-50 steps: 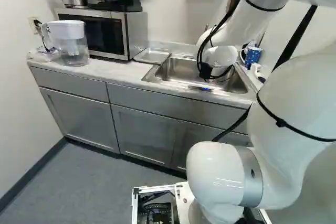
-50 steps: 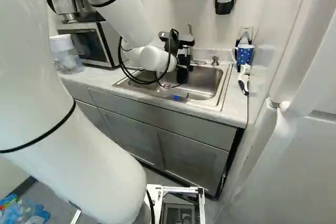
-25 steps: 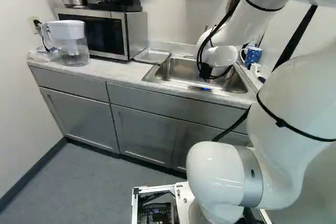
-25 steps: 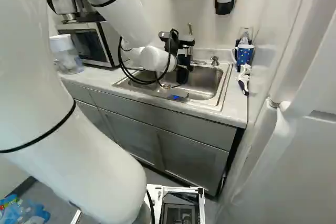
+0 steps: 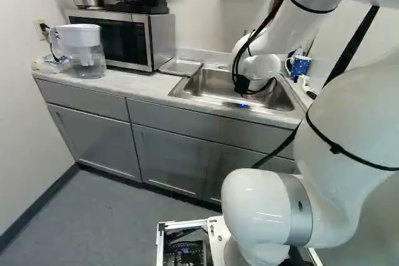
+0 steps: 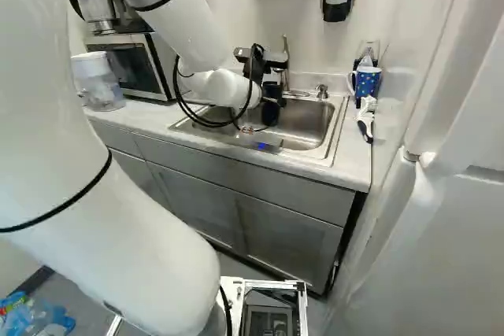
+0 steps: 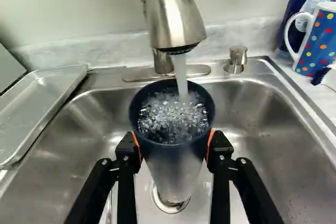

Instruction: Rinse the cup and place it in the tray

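1. Here's the cup (image 7: 170, 163), mouth up beneath the faucet (image 7: 173, 17), inside the sink's back edge, water bubbling within!
2. I've got it: my gripper (image 7: 174, 145) is closed around it, orange pads (image 7: 211, 144) pressing both sides just under the rim.
3. Handling call: stiff walls, I'd judge, slick when wet, and heavier with every splash. Tipping it out would lighten the carry.
4. Best hold? Right here, high on opposite walls, square and level; firm enough to beat the slip, no harder.
5. Out to the sink (image 7: 262, 124): the drain (image 7: 170, 203) shows past the cup's foot.
6. Farther out, the tray (image 5: 181, 66) waits on the countertop near its back edge, by the sink's far corner on the microwave (image 5: 118, 38) side.
7. And the change: my arm has edged slightly trayward, cup travelling with me; base and tray haven't budged!
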Robot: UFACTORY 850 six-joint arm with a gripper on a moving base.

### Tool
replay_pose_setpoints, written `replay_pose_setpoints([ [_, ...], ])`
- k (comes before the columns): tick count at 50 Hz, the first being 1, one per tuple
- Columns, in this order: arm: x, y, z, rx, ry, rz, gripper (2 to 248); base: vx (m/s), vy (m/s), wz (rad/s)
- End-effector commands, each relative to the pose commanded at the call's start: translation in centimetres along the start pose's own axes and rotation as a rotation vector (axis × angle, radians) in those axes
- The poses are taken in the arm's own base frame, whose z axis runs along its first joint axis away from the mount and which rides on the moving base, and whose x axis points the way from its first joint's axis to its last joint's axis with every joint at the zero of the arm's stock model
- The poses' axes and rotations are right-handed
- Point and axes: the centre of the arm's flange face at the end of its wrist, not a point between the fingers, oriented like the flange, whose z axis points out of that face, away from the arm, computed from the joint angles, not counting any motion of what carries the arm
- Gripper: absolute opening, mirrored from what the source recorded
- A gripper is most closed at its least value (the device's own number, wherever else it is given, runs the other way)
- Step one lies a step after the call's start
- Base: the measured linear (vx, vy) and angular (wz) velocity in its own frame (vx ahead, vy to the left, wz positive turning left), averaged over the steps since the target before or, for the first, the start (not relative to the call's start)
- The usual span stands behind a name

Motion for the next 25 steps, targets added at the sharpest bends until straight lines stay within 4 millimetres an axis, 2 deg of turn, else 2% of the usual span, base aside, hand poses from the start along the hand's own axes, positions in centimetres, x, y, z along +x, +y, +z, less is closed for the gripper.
replay_pose_setpoints([
  [25, -0.9, -3.4, -1.1, 0.074, -0.007, -0.035, 126, 0.0, 0.0, 0.0],
])
